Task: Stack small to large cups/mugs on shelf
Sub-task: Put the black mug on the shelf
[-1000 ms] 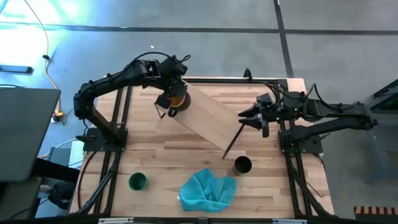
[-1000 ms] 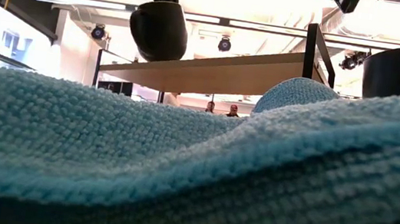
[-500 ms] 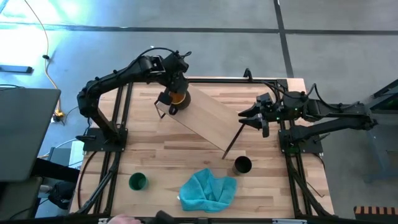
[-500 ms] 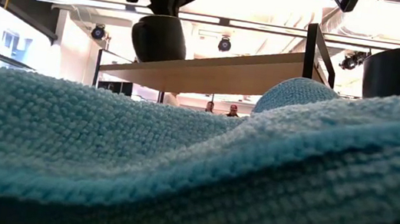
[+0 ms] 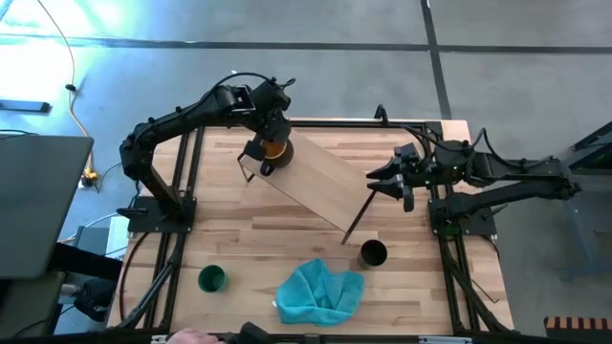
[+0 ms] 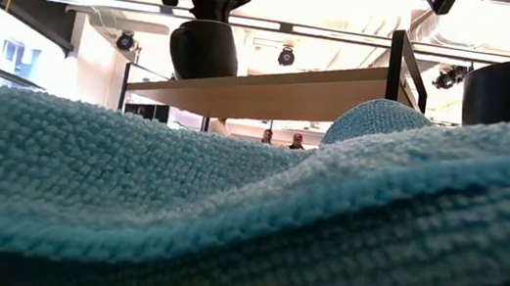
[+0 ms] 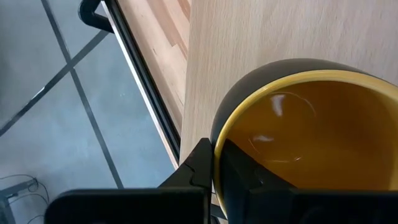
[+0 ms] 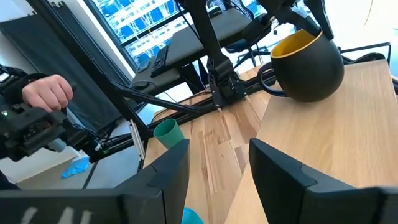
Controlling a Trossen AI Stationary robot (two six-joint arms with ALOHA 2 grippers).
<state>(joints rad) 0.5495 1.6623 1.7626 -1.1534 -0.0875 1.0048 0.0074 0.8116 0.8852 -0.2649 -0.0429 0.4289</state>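
Note:
The yellow-orange mug (image 5: 274, 150), dark outside, stands on the far left end of the shelf (image 5: 325, 186), a light board set slantwise across the table. My left gripper (image 5: 271, 143) is over it, shut on its rim. The mug also shows in the low view (image 6: 204, 49) and the right wrist view (image 8: 305, 62), its handle (image 8: 267, 78) turned to the near side. My right gripper (image 5: 382, 182) waits open beside the shelf's right end. The black cup (image 5: 373, 253) and green cup (image 5: 211, 278) stand on the tabletop near the front. My left gripper pinches the mug's rim (image 7: 217, 146), one finger (image 7: 199, 165) outside the wall and one (image 7: 249, 180) inside the hollow. The fingers come from above, pointing down. The mug is upright, and its bottom appears to rest on the shelf board (image 7: 249, 31).
A teal-blue cloth (image 5: 320, 291) lies at the front middle and fills the low view's foreground (image 6: 227, 208). A person's hand (image 8: 46, 90) shows at the table's front edge, toward the left. The black cup stands just in front of the shelf's near right leg (image 5: 356, 220).
My left gripper has carried the mug a little toward the table's far edge and down, and it now sits at the shelf's far left end. The gripper stays shut on the rim.

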